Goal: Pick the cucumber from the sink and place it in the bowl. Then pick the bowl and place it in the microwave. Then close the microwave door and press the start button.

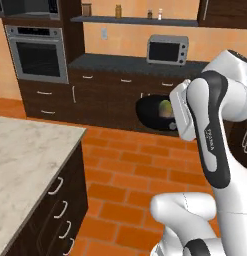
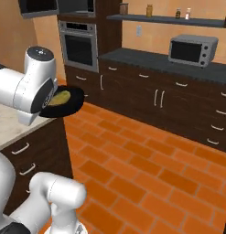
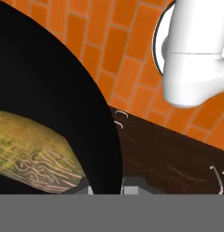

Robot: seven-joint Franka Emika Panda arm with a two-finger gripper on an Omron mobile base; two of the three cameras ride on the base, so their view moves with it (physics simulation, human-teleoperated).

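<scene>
Black, round and shallow, the bowl point(image 2: 68, 104) carries the mottled yellow-green cucumber point(image 3: 34, 154); the gripper point(image 3: 106, 189) pinches its rim above orange brick floor point(image 2: 146, 178).

you have one black bowl point(image 2: 68, 103) holding one cucumber point(image 2: 59, 97), one wall oven point(image 1: 38, 52), one toaster oven point(image 2: 192, 50), and four jars on the shelf point(image 2: 169, 19).

We see the bowl point(image 1: 151, 114) half-covered by the arm from the left, its rim cut off in the hand view. The cucumber point(image 3: 31, 154) runs off the left edge. The end effector's jaws are in sight.
</scene>
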